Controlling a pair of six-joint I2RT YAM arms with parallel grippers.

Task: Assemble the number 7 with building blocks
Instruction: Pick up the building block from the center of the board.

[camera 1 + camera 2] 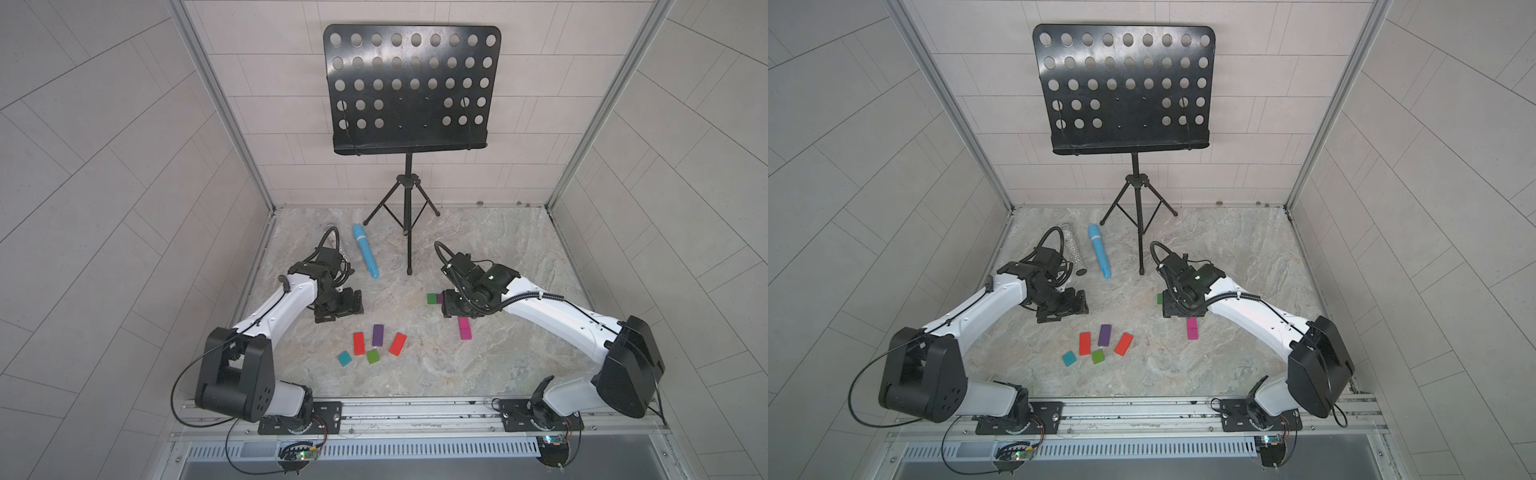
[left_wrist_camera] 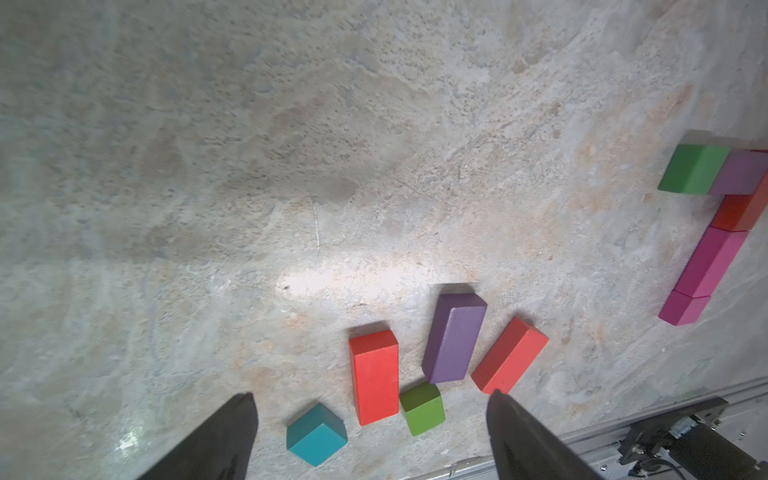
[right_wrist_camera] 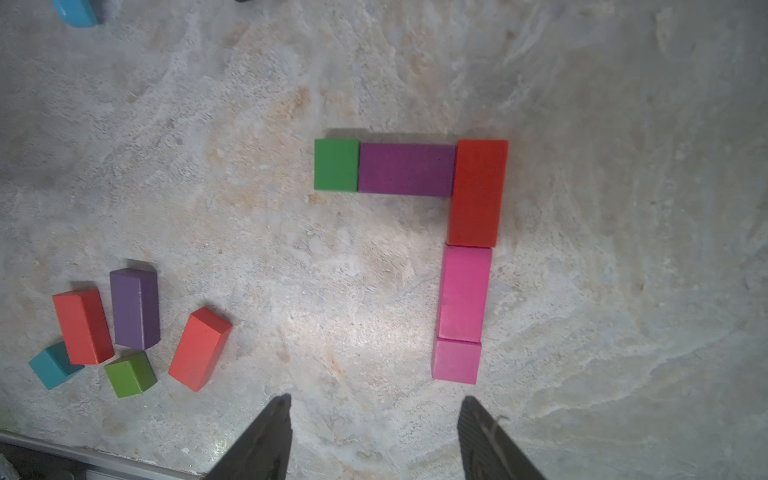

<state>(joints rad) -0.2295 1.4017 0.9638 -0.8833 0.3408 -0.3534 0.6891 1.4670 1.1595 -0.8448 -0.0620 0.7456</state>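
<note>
In the right wrist view, five building blocks lie joined in a 7: green square [image 3: 336,165], purple bar [image 3: 406,169], red bar [image 3: 478,193], magenta bar [image 3: 464,293] and magenta square [image 3: 456,360]. My right gripper [image 3: 376,401] hovers over them, open and empty, and hides some of them in both top views. Several loose blocks sit near the front: two red bars [image 2: 374,376] [image 2: 510,355], a purple bar [image 2: 454,337], a green square [image 2: 422,409] and a teal square [image 2: 316,434]. My left gripper [image 2: 372,395] hangs open above them, touching none.
A blue microphone [image 1: 366,251] and a glittery silver tube [image 1: 1074,253] lie behind the left arm. A black music stand [image 1: 409,232] rests its tripod at the back middle. Tiled walls close in both sides, and a metal rail [image 1: 415,409] runs along the front.
</note>
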